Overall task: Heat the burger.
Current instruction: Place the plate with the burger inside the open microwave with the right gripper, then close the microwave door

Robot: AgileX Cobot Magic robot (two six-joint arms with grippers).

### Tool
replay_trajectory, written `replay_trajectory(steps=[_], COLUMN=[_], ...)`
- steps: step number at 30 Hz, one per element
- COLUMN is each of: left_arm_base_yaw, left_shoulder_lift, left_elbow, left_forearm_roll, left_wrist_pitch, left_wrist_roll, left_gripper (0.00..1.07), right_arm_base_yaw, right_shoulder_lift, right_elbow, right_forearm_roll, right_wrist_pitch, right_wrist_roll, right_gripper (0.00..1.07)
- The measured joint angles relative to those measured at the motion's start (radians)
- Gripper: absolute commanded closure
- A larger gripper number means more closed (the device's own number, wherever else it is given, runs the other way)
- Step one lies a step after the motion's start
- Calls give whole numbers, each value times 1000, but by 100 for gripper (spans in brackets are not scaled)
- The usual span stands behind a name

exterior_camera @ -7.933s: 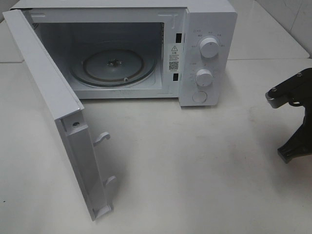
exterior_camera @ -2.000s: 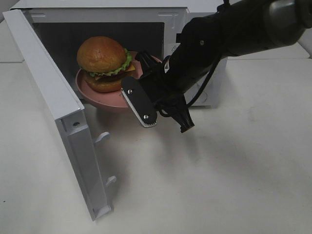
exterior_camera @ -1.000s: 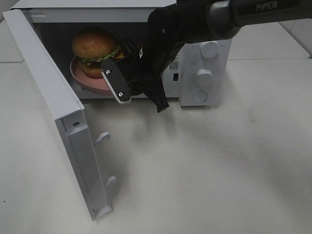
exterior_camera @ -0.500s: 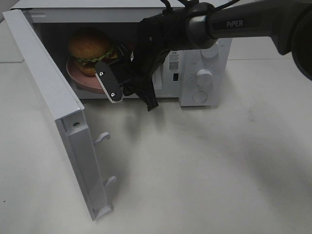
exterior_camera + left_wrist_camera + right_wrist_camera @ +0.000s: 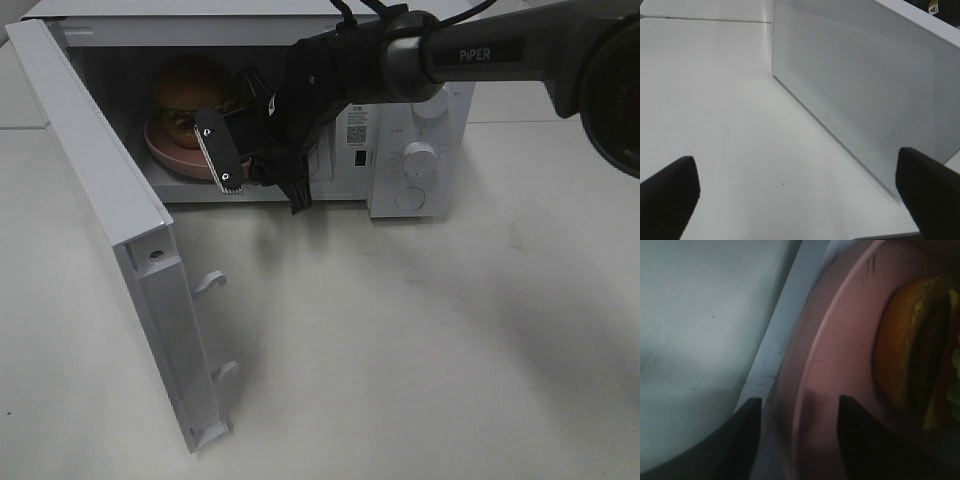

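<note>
The burger [image 5: 190, 85], golden bun over green lettuce, sits on a round pink plate [image 5: 165, 150] inside the open microwave [image 5: 400, 45]. My right gripper [image 5: 240, 140] reaches into the cavity at the plate's right rim. In the right wrist view its jaws [image 5: 800, 440] stand open, one dark finger [image 5: 742, 440] on either side of the plate rim [image 5: 805, 365], with the burger [image 5: 910, 355] just beyond. My left gripper [image 5: 800, 200] is open and holds nothing. It hangs above the table beside a perforated white wall of the microwave [image 5: 865, 90] and is out of the exterior view.
The microwave door [image 5: 110, 200] swings out to the left, towards the front of the table, with its latch hooks [image 5: 212, 283] sticking out. Two dials [image 5: 418, 157] and a button are on the right panel. The right arm [image 5: 480, 50] crosses over the microwave's top right.
The right arm has carried the plate with the burger deeper into the microwave and lowered it. Its fingers have spread apart from the plate rim. The left gripper has not moved.
</note>
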Motion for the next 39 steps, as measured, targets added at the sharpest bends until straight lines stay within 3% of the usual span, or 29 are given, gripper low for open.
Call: replay_trajectory(steps=[1,6,39], left_arm_base_yaw=[0,0,0], left_shoulder_lift=[0,0,0], left_elbow=[0,0,0], left_forearm_roll=[0,0,0], left_wrist_pitch=[0,0,0], left_wrist_roll=[0,0,0], left_gripper=[7,7,7], right_arm_base_yaw=[0,1,24], right_shoulder_lift=[-3,-30,-529], right_elbow=[7,63,669], right_forearm_roll=[0,0,0], right_wrist_pitch=[1,26,-7], right_wrist_roll=[29,66,112], right_gripper=[39,31,31])
